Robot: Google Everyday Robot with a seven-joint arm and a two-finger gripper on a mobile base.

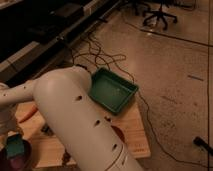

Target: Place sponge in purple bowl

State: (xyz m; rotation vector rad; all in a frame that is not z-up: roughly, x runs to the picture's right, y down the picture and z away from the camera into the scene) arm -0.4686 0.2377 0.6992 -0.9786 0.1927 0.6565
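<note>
The gripper [11, 134] hangs at eight o'clock in the view, low at the left edge, at the end of the white arm [75, 115] that fills the foreground. Right under it is the teal sponge [15, 147], and right under that the purple bowl [24, 161], at seven o'clock in the corner. The gripper stands shut, but I cannot tell whether it has hold of the sponge or the sponge already rests in the bowl. The two meet so closely that the line between them is lost.

My judgement is that the task is nearly finished. The sponge is at the bowl, over it or in it, and not lying out on the table [132, 127]. What may be left is the release and lifting the arm clear. If the sponge is already down, only the lift-off remains.

As for containers, the bowl shows nothing but the sponge, though much of it is cut off by the frame. The green tray [112, 91] sits at three o'clock from the arm's elbow, on the far corner of the table and well apart from the bowl, and looks empty. A small orange thing [30, 111] lies on the table at nine o'clock, in neither container.
</note>
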